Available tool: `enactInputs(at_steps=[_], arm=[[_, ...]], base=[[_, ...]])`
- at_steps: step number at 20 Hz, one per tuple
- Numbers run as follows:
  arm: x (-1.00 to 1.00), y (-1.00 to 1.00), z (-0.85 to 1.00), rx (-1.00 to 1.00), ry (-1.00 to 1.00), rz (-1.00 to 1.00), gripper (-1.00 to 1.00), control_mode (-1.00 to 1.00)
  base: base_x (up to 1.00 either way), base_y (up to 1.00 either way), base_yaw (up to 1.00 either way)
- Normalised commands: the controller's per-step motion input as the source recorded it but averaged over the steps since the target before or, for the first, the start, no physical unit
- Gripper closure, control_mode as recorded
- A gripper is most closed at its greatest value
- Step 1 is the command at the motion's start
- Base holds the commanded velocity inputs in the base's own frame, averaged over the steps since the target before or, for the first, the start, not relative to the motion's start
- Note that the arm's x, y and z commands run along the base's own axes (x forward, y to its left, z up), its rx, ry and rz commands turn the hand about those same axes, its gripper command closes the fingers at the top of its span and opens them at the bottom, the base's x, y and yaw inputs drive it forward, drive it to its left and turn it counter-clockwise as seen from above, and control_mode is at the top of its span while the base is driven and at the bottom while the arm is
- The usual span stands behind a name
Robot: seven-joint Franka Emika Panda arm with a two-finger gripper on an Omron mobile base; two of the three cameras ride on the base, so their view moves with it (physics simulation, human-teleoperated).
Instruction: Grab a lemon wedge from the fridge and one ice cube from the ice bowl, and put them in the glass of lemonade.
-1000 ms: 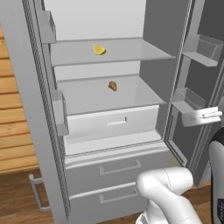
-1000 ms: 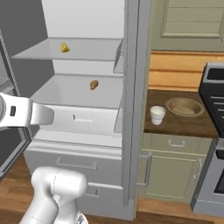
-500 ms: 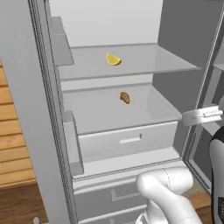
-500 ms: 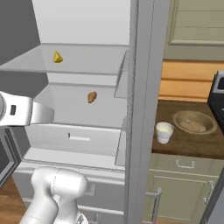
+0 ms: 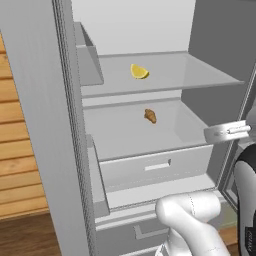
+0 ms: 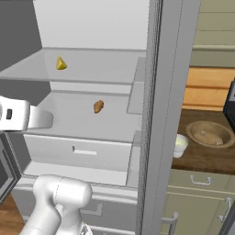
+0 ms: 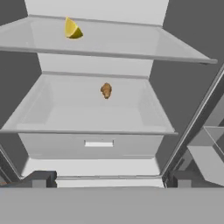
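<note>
The fridge (image 5: 35,100) stands open in front of me. On its upper glass shelf lies the yellow lemon wedge (image 5: 139,72) (image 6: 60,64) (image 7: 72,29). A small brown lump (image 5: 150,116) (image 7: 106,90) rests on the shelf below. My gripper (image 7: 111,179) is open and empty, held outside the fridge at about the height of the lower shelf's front edge and well short of the wedge. It shows from the side at the right (image 5: 225,133) and at the left (image 6: 27,117). On the counter to the right, the glass of lemonade (image 6: 180,146) stands beside the ice bowl (image 6: 189,133).
A closed white drawer (image 5: 155,165) sits under the lower shelf, with grey freezer drawers beneath it. Door bins (image 5: 87,65) hang on the left door and the right door (image 7: 205,144) stands close beside my hand. Pale green cabinets (image 6: 197,202) carry the wooden counter, with a dark stove edge (image 6: 231,108).
The base has driven closer to the fridge, so the shelves and the lemon wedge fill more of each view. The gripper has stayed open and empty.
</note>
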Motion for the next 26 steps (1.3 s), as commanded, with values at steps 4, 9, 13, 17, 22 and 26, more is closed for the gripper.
enactInputs(at_steps=[4, 9, 13, 17, 22, 26], arm=[[-0.03, 0.19, 0.18, 0.0, -0.09, 0.0, -1.0, -1.0], [-0.23, 0.0, 0.39, 0.06, -0.13, 0.0, -1.0, -1.0], [0.21, 0.03, 0.4, 0.11, -0.03, 0.01, -1.0, -1.0], [0.96, 0.26, 0.34, 0.14, 0.01, 0.1, -1.0, -1.0], [1.0, 0.41, 0.08, 0.0, 0.11, 0.03, -1.0, -1.0], [1.0, 0.34, -0.24, 0.0, 0.11, 0.0, -1.0, -1.0]], base=[[0.0, 0.0, 0.0], [0.0, 0.0, 0.0], [0.0, 0.0, 0.0], [0.0, 0.0, 0.0], [0.0, 0.0, 0.0], [0.0, 0.0, 0.0]])
